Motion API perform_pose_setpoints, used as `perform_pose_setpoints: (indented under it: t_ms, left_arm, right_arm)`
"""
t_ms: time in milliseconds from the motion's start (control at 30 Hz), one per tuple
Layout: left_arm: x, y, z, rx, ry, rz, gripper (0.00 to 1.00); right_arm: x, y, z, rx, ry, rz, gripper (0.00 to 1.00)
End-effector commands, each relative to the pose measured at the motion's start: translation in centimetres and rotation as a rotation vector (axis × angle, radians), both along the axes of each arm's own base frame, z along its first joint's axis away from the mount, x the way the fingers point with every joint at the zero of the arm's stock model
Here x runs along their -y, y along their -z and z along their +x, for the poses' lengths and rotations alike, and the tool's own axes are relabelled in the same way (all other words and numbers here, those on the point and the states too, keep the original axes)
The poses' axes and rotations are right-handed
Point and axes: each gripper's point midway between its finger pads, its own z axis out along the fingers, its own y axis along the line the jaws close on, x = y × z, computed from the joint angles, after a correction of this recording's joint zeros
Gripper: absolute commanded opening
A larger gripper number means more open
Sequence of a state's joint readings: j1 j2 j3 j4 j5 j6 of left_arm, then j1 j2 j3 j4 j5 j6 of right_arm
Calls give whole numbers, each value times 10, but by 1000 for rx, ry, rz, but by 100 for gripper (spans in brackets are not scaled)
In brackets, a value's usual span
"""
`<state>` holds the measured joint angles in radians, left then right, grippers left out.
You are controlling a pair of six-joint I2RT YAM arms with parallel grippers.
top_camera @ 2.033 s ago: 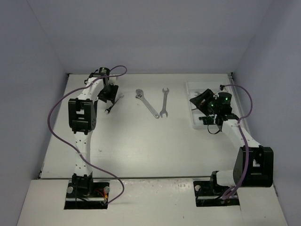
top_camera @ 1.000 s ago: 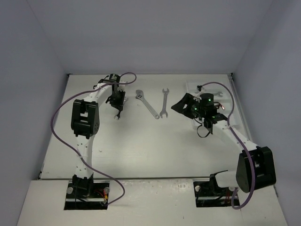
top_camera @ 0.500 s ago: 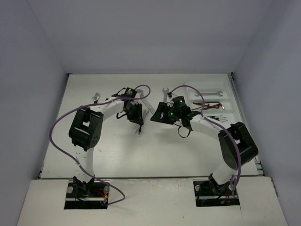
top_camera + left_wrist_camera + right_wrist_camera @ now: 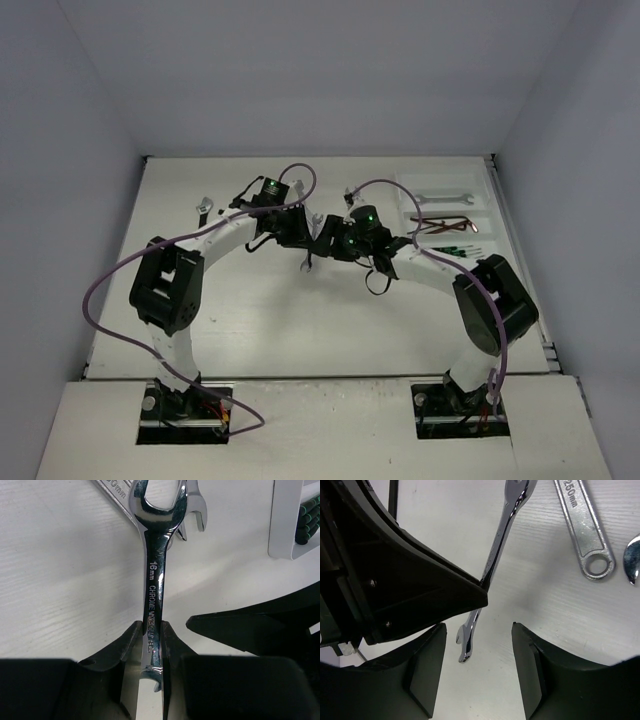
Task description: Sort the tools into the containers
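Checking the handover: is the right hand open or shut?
Open: right hand fingers stand apart, clear of the wrench the left hand grips.

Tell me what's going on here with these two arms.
The left gripper is pinching a silver 16 mm open-end wrench by its shank over the middle of the table. The right gripper is open right beside it, its fingers still short of the wrench, so it looks like a handover. The white tray at the right already holds a second wrench, hex keys and screwdrivers. An adjustable wrench lies loose on the table.
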<state>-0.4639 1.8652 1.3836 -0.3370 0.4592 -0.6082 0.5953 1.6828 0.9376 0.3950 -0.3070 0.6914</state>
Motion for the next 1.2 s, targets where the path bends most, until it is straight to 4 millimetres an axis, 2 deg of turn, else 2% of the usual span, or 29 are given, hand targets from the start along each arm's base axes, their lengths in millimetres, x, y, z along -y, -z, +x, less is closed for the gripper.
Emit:
perform_pose_setpoints:
  t_ms: [0, 67, 200, 333, 600, 767, 933, 1100, 1167]
  left_arm:
    - [15, -44, 1, 102, 29, -90, 0]
    - [16, -44, -1, 105, 34, -90, 0]
    - [20, -50, -3, 124, 52, -94, 0]
    - [23, -61, -7, 151, 70, -103, 0]
    - [31, -83, -18, 193, 108, -130, 0]
    - [35, -92, -23, 211, 129, -141, 0]
    - [39, -94, -26, 213, 147, -145, 0]
    - [43, -90, -27, 212, 164, -132, 0]
    - [42, -89, -26, 213, 161, -120, 0]
  right_arm:
    - [9, -66, 27, 186, 119, 83, 50]
    - [14, -77, 27, 211, 144, 90, 50]
    - [27, -81, 32, 213, 213, 98, 47]
    - [22, -79, 38, 206, 203, 104, 45]
    - [15, -61, 50, 173, 206, 84, 45]
    - [11, -60, 56, 176, 200, 86, 43]
    - [6, -60, 60, 174, 195, 101, 27]
    - [7, -60, 62, 172, 199, 111, 2]
    - [15, -61, 65, 172, 224, 113, 0]
